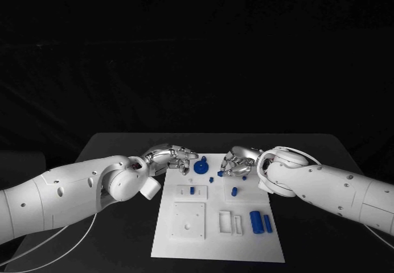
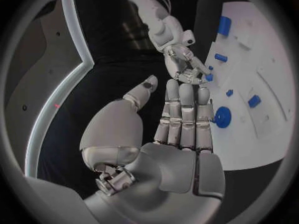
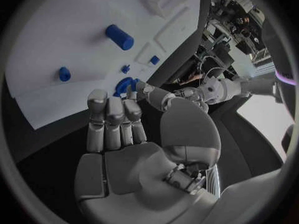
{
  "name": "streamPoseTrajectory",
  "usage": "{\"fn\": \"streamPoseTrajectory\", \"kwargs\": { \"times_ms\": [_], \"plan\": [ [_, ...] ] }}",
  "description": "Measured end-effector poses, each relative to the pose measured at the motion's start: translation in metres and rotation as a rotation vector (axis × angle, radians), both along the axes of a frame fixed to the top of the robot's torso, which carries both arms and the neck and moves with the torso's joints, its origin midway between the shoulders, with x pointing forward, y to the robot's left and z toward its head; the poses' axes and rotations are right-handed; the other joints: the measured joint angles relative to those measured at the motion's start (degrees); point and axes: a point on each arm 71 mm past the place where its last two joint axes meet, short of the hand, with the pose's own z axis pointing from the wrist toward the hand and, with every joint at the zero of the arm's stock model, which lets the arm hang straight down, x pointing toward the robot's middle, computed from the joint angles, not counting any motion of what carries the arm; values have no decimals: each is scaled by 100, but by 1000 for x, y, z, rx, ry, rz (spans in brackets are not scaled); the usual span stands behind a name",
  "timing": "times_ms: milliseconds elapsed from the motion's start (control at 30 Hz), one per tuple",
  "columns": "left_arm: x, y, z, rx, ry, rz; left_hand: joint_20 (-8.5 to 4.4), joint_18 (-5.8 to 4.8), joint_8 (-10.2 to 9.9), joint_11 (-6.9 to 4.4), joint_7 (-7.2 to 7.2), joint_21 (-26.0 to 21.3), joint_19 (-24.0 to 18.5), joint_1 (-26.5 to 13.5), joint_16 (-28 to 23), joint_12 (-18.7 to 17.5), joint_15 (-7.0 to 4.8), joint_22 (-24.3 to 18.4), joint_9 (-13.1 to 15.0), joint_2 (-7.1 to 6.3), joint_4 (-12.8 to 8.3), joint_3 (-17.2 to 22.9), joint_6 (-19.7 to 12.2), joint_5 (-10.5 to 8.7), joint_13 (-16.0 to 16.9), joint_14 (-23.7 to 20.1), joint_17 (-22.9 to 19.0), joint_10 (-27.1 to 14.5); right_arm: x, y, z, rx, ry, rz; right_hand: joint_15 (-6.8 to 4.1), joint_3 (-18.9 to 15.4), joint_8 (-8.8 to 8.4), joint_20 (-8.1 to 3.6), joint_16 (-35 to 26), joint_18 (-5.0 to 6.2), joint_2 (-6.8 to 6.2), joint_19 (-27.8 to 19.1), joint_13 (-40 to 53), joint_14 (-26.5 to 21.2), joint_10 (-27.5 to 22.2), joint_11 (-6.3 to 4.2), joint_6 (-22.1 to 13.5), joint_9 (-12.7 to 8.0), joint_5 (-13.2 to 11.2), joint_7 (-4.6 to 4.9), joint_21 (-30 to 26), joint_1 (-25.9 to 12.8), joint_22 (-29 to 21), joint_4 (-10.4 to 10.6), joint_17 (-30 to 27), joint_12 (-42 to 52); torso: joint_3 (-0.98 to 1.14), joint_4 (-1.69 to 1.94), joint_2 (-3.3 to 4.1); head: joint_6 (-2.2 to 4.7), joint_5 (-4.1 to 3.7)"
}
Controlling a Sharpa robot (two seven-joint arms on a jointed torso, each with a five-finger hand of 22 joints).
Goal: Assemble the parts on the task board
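The board is seen lying flat on the black surface, its long axis running away from the robot. Near its far edge a round blue disc is found, just beside the fingertips of the left hand. In the left wrist view the disc is shown at a slant, close to the outer finger; whether it is touched cannot be told. The left hand is held with its fingers straight and side by side, the thumb set apart, and nothing is gripped in it.

The right hand is placed at the far right part of the board, fingers curled downward over a small blue part. In the left wrist view its fingertips are seen drawn together around that small part, which appears to be pinched, though the contact is too small to be certain. In the right wrist view the fingers are seen close together and the thumb bent across toward the disc.

Nearer the robot, two blue cylinders are laid side by side on the right of the board, their long axes running along the board's length. A short blue peg and two smaller blue pieces are set mid-board. White recessed blocks are seen on the left half.
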Motion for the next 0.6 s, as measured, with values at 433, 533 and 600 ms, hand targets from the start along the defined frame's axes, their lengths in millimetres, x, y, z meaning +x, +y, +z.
{"fn": "streamPoseTrajectory", "kwargs": {
  "times_ms": [433,533,600],
  "plan": [
    [2,-17,20,363,-331,-131,24,0,-16,25,42,-30,-63,-696,-13,-12,21,-1,-1,-163,272,-422,-112,0,-34,-21,-18,-24,-5,-4,29,108,164,26,-11,-55,-5,-12,-18,0,75,-34,19,-23,0,0,0,20,-16,1,21,-31,-1,-88,-6,0,-1,4,-3,64,-54],
    [2,-22,20,417,-354,-147,24,0,-16,-13,41,-30,-63,-739,-13,-12,21,-1,-1,-115,305,-442,-112,0,-41,-20,-18,14,-8,0,31,112,189,45,-8,-56,-16,-12,-18,0,81,-34,19,-27,0,0,0,20,-16,1,21,-38,0,-88,-6,0,-1,9,-3,65,-57],
    [2,-25,17,452,-358,-159,24,0,-16,11,41,-30,-63,-808,-13,-12,6,-1,-1,-49,421,-455,-112,0,-51,-5,-18,44,-10,2,31,114,205,55,-8,-56,-17,-12,-17,0,81,-35,23,-27,0,0,0,20,-16,1,21,-38,-1,-88,-5,0,3,12,-2,63,-58]
  ]
}}
